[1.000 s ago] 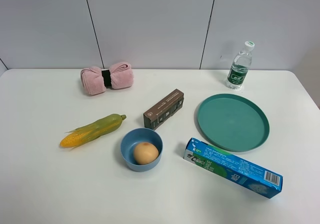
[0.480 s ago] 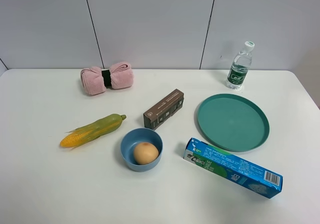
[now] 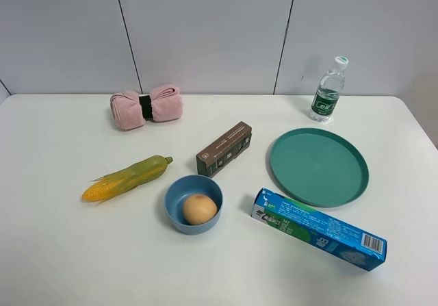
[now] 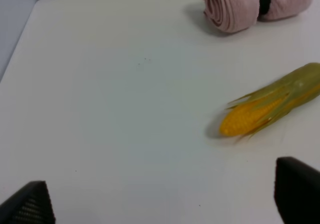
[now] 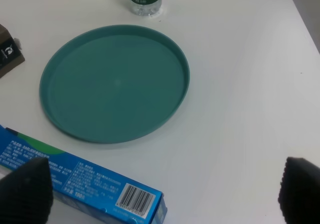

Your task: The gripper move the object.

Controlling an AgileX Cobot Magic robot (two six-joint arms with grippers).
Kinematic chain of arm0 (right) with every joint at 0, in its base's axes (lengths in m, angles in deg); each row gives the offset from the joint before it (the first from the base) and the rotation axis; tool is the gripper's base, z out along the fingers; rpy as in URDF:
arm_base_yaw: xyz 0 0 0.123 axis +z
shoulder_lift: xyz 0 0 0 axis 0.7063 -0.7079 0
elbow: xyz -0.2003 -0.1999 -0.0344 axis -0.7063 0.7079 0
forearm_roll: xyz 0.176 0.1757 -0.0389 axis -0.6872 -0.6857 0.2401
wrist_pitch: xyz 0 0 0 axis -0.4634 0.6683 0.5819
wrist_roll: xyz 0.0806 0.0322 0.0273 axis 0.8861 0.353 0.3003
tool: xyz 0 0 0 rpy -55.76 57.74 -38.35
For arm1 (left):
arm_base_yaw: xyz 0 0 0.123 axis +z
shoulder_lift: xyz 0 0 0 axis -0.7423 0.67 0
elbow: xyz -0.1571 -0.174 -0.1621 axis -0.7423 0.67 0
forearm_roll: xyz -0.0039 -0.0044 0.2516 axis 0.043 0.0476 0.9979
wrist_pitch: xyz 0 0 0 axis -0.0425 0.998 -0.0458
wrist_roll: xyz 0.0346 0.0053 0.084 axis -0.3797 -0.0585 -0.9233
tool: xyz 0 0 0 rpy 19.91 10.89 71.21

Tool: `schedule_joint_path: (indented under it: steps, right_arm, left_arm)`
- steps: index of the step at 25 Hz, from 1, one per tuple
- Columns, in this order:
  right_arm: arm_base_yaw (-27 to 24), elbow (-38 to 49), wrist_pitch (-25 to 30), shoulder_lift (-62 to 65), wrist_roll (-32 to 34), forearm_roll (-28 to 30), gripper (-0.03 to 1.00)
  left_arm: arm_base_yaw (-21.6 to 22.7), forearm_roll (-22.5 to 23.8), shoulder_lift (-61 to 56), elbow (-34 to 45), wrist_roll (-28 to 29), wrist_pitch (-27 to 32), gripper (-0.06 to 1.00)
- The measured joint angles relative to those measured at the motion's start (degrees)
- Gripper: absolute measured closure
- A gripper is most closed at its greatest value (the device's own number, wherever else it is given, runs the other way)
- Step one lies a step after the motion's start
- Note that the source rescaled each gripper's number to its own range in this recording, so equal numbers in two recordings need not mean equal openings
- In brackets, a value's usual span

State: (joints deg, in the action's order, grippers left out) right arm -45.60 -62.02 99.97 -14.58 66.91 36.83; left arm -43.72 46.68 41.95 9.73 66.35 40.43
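Note:
The tan-orange egg-shaped ball lies inside the blue bowl near the middle front of the table. Neither arm shows in the exterior high view. In the left wrist view my left gripper is open, only its two black fingertips showing, over bare table beside the corn cob. In the right wrist view my right gripper is open, its fingertips wide apart, above the toothpaste box and near the green plate. The ball is out of both wrist views.
A yellow-green corn cob lies left of the bowl. A rolled pink towel is at the back left. A brown box, a green plate, a water bottle and a blue toothpaste box are to the right.

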Motion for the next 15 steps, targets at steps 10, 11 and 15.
schedule_joint_path:
  steps: [10,11,15]
  right_arm:
    - [0.0,0.0,0.0,0.0,0.1,0.0,0.15]
    - [0.0,0.0,0.0,0.0,0.1,0.0,0.15]
    - [0.0,0.0,0.0,0.0,0.1,0.0,0.15]
  left_arm:
    - [0.0,0.0,0.0,0.0,0.0,0.0,-0.06]
    - [0.0,0.0,0.0,0.0,0.0,0.0,-0.06]
    - [0.0,0.0,0.0,0.0,0.0,0.0,-0.06]
